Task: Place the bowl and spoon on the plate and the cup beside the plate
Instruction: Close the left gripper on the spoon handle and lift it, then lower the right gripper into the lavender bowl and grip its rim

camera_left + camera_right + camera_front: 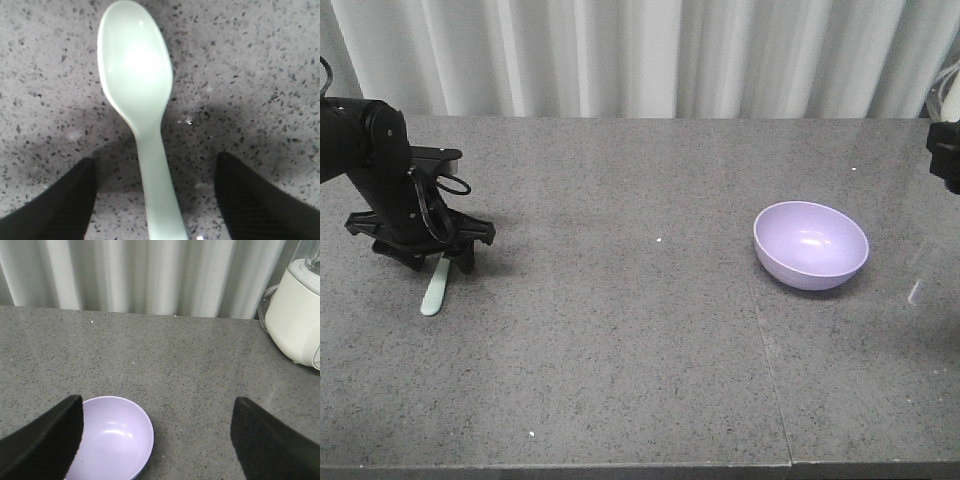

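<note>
The pale mint-green spoon lies flat on the grey table at the left. My left gripper is low over it. In the left wrist view the spoon runs straight up the middle. Its handle passes between the two black fingers with a gap on each side, so the left gripper is open. The lilac bowl stands upright and empty at the right. In the right wrist view the bowl sits below, toward the left finger of my open right gripper, which holds nothing. The plate and the cup are out of view.
A white appliance stands at the table's far right corner. White curtains hang along the back edge. A seam crosses the tabletop just left of the bowl. Part of my right arm shows at the right edge.
</note>
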{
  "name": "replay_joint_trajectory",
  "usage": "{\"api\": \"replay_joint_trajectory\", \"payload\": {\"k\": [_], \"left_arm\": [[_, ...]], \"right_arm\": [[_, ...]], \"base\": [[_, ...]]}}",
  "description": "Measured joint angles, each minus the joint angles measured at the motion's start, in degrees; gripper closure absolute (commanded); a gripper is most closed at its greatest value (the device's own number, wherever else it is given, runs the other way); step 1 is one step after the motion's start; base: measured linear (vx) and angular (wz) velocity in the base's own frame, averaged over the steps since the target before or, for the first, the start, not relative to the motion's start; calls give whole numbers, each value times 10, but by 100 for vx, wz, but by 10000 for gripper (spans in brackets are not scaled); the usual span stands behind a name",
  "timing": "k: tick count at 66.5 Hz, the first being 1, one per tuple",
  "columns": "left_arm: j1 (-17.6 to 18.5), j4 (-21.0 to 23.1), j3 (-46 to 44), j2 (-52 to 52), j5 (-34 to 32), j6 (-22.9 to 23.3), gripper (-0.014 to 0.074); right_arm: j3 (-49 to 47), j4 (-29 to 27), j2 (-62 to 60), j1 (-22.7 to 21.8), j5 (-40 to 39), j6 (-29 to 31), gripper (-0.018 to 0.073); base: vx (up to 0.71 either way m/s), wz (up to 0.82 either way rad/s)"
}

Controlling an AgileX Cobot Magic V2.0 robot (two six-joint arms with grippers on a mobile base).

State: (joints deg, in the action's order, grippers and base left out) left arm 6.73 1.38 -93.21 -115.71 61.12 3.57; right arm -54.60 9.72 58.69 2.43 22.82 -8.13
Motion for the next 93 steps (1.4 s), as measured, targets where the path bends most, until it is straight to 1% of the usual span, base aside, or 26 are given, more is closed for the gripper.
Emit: {"api": "replay_joint_trajectory", "payload": {"k": [14,21,24,35,59,72,83,93], "left_arm": [[0,-9,-9,-9,11,0,286],[0,-10,-11,-10,14,0,380],[0,-10,-11,-11,15,0,440],[0,-14,-14,-13,19,-5,603],[0,-3,-25,-6,23,-28,604],[0,1,-66,52,21,-32,604],[0,3,-74,128,-15,-36,604],[0,3,-74,190,-30,-36,603]], "right_arm": [[0,0,0,0,0,0,-20],[0,0,0,0,0,0,-20],[0,0,0,0,0,0,-20],[0,0,0,0,0,0,-20],[0,0,0,0,1,0,-20],[-10,-1,4,0,24,-6,-20],[-79,-3,44,0,73,-9,-20],[-166,-4,110,0,146,-16,-20]], "base": [[0,0],[0,0],[0,0],[0,0],[0,0],[0,0],[0,0],[0,0]]}}
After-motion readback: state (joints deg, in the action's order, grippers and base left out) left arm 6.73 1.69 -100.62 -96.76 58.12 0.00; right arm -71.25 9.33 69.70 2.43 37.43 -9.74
